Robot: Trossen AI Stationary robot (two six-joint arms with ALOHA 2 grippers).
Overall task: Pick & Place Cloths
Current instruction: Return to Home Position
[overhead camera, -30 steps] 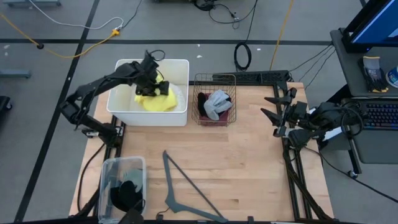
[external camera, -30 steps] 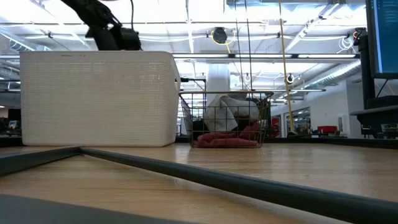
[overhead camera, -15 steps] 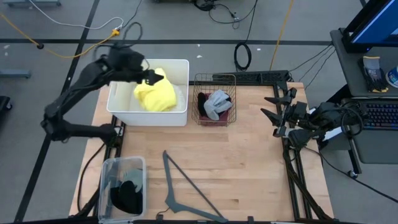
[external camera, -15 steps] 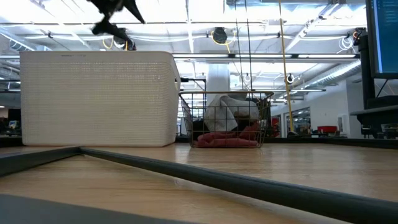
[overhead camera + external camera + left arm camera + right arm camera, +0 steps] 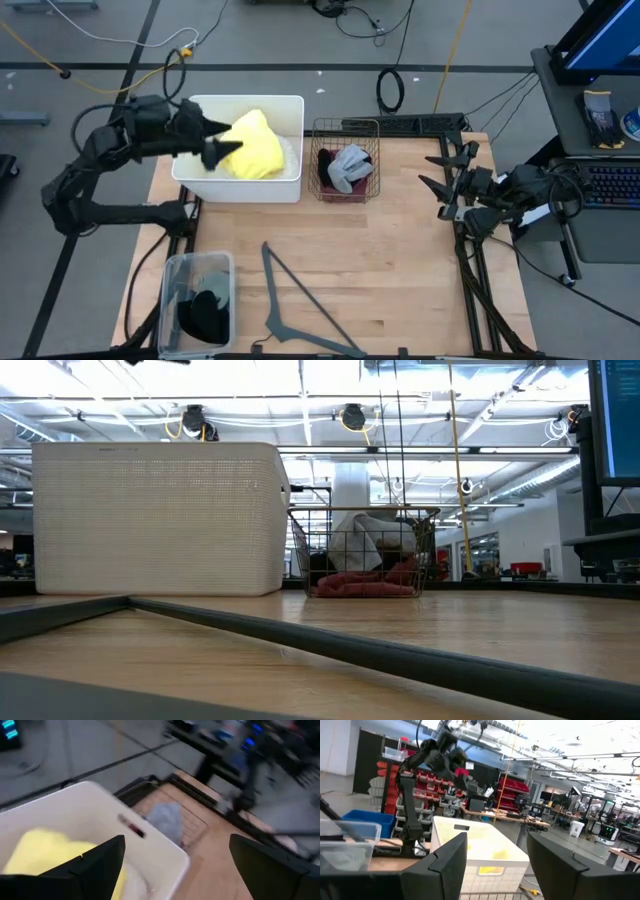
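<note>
Wooden tabletop (image 5: pixel 400 270), viewed from overhead. My left pincer (image 5: pixel 222 140) hangs over the left side of the white bin (image 5: pixel 250 188), fingers spread wide, gripping nothing. The low view cuts it off at the top edge.

Yellow shirt (image 5: pixel 255 150) lies heaped in the bin. White garment (image 5: pixel 290 152) shows only as a sliver beside it, the rest buried. From table height the bin wall hides both.

Wire basket (image 5: pixel 345 122) stands just beside the bin, with the grey-blue cloth (image 5: pixel 350 165) on top and the maroon cloth (image 5: pixel 325 165) mostly covered.

Clear box (image 5: pixel 197 256) sits at the near-left corner, holding the black cloth (image 5: pixel 205 315). A greenish cloth (image 5: pixel 195 280) is hard to make out through the plastic.

Hanger (image 5: pixel 300 288) lies on bare wood.

My right pincer (image 5: pixel 432 172) sits at the right table edge, fingers apart, empty.
</note>
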